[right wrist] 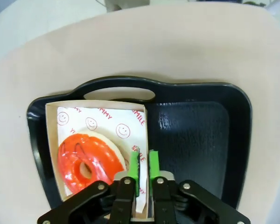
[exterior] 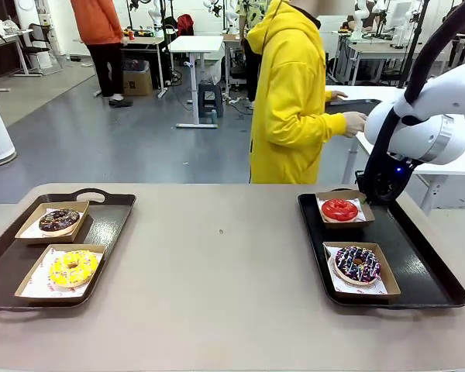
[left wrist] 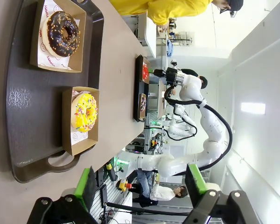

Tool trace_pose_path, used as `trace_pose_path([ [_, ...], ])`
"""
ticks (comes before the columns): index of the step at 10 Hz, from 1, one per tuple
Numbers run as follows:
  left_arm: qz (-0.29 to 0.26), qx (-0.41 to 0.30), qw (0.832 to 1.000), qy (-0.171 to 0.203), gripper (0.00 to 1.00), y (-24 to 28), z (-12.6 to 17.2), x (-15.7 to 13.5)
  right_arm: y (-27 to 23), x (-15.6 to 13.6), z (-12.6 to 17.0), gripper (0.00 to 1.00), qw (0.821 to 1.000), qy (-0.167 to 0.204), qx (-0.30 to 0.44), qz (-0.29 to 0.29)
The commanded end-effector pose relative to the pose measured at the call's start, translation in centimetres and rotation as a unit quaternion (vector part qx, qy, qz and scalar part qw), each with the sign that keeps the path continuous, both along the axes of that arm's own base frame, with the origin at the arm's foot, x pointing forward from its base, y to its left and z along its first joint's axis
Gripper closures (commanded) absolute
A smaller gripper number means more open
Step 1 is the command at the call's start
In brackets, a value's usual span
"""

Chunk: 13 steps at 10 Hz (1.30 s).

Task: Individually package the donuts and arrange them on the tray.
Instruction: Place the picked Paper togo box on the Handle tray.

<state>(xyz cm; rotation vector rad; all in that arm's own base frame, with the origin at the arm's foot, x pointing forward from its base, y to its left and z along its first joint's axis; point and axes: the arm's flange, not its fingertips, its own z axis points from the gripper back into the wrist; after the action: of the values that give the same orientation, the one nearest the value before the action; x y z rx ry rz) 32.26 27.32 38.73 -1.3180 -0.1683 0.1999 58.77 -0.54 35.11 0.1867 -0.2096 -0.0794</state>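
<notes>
Each donut lies in its own paper-lined cardboard box. On the left black tray [exterior: 112, 221] are the chocolate donut [exterior: 60, 220] and the yellow sprinkled donut [exterior: 73, 268]. The right black tray [exterior: 422, 260] carries the glossy red donut [exterior: 339, 209] and the purple sprinkled donut [exterior: 357, 263]. My right gripper [right wrist: 143, 172] hangs over the far end of the right tray, its green pads pinched close on the side wall of the red donut's box [right wrist: 102, 116]. My left gripper [left wrist: 141, 184] stands wide open off to the side of the left tray [left wrist: 23, 112], holding nothing.
A person in a yellow hoodie [exterior: 291, 101] stands beyond the table's far edge, turned toward a white side table. Bare tabletop [exterior: 217, 256] separates the two trays. Beside the red donut's box, the right tray's floor [right wrist: 196, 135] is free.
</notes>
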Motion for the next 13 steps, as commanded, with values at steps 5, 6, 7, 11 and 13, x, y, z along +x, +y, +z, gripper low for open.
trace_pose_path([
  [5, 0.002, 0.009, 1.000, 0.001, 0.00, -0.2, 0.1, -0.5, -1.4, -5.9, 6.5, 0.45, 0.998, -0.056, 0.017, 0.012],
  [6, 0.002, 0.009, 1.000, 0.001, 0.00, -0.2, 0.1, -0.5, -2.0, -8.0, 8.2, 0.35, 0.996, -0.071, 0.050, 0.030],
  [7, 0.002, 0.009, 1.000, 0.001, 0.00, -0.2, 0.1, -0.5, -3.0, -10.3, 9.7, 0.35, 0.993, -0.091, 0.067, 0.030],
  [11, 0.002, 0.009, 1.000, 0.001, 0.00, -0.2, 0.1, -0.5, -10.7, -18.5, 12.8, 0.35, 0.956, -0.087, 0.280, 0.021],
  [13, 0.002, 0.009, 1.000, 0.001, 0.00, -0.2, 0.1, -0.5, -14.2, -19.2, 11.9, 0.35, 0.939, -0.094, 0.329, 0.026],
])
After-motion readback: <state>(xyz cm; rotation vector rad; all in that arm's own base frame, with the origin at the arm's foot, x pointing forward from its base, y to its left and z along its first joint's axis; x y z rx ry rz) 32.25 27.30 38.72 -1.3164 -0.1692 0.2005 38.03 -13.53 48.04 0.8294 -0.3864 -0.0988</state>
